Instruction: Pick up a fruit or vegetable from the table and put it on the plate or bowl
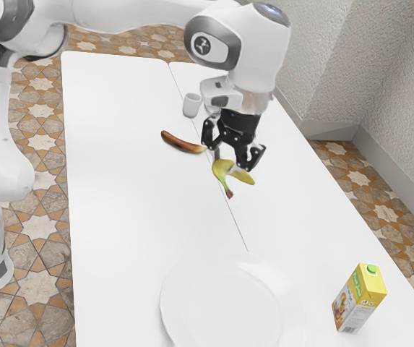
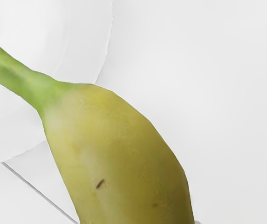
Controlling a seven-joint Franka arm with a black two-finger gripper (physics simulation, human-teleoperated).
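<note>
**A:** What's the biggest thing there?

**B:** The white table, with a seam running down its length. The arm reaches over it from the exterior view's upper left.

**A:** And the plate?

**B:** The plate lies at the table's near edge, white on white and bare. It is well apart from the arm's hand.

**A:** Anything beside it?

**B:** A carton stands upright toward the exterior view's right of the plate. It has a yellow top.

**A:** How does the gripper stand?

**B:** The gripper points down over the middle of the table. Its black fingers pinch a banana from two sides.

**A:** So where is that banana?

**B:** It hangs just under the fingers, off the table, near the seam. It is tilted, with the stem pointing down toward the plate end. In the wrist view the banana is yellow-green with a green stem, close under the hand.

**A:** Any other fruit?

**B:** A brown banana lies flat on the table, just beside the gripper on the exterior view's left.

**A:** And the smallest?

**B:** A white cup stands upright, just beyond the brown banana.
</note>
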